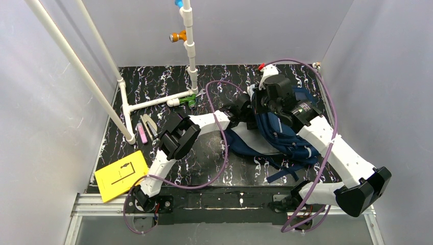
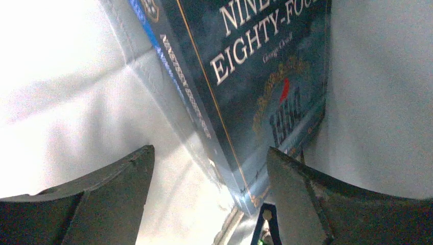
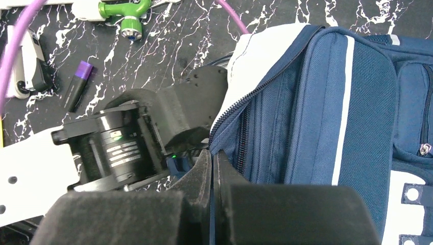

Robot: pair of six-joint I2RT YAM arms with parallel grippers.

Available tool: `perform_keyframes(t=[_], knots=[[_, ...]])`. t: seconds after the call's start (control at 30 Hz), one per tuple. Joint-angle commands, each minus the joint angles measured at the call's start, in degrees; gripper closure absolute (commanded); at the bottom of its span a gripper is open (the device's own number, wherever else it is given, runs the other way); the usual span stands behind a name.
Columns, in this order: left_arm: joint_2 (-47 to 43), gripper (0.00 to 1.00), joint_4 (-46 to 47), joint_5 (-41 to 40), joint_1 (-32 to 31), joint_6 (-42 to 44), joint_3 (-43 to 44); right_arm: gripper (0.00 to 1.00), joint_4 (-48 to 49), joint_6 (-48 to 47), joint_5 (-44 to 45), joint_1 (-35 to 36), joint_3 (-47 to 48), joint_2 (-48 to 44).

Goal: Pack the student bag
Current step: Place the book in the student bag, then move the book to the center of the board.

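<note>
The right tool (image 3: pixel 212 168), nearest, pinches the zipper edge of the navy student bag (image 3: pixel 316 102). Inside it, the left tool (image 2: pixel 209 153) gapes open around a Nineteen Eighty-Four book (image 2: pixel 255 76).

On the worktop (image 1: pixel 153 81), the student bag (image 1: pixel 286 138) lies right of centre with a book (image 2: pixel 245 76) inside it, a yellow book at lower left, and a marker (image 1: pixel 142 133) above the yellow book.
</note>
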Motion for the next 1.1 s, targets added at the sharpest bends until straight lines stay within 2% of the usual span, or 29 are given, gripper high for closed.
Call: perform_keyframes(t=[0.0,0.17,0.37,0.57,0.63,0.73,0.8,0.9,1.0,1.07], knots=[[-11.2,0.18,-4.5,1.1,0.1,4.5,-3.1,0.99,5.4,1.2,1.1,0.5,-1.0,-2.6],[-18.1,0.12,-14.5,-1.1,1.1,10.9,-7.1,0.99,6.0,1.4,1.1,0.4,-2.3,-2.5],[-29.5,0.11,-24.5,-4.4,3.2,18.2,-16.5,0.96,6.9,1.4,1.5,0.3,-3.2,-2.5],[-48.2,0.09,-38.5,-13.8,4.8,27.5,-29.6,0.92,9.2,2.0,-0.5,0.1,-5.0,-1.6],[-56.2,0.09,-43.8,-17.2,5.4,28.9,-33.0,0.84,10.7,2.5,-3.8,0.2,-6.4,-0.8],[-69.5,0.08,-52.1,-24.1,6.0,30.3,-34.8,0.60,12.3,4.9,-9.1,1.7,-8.0,2.9],[-77.7,0.08,-57.8,-29.1,6.2,30.5,-33.6,0.48,13.5,5.4,-6.9,6.3,-8.2,5.8],[-87.8,0.07,-63.7,-36.9,6.3,30.6,-29.6,0.27,13.7,5.0,3.5,15.3,-4.8,10.4],[-96.4,0.06,-66.6,-46.4,6.3,29.3,-26.1,0.17,16.0,5.6,7.3,19.5,-1.7,14.3],[-101.3,0.06,-69.6,-54.4,6.3,26.0,-25.2,0.12,22.0,6.6,4.4,21.5,-2.1,16.4]])
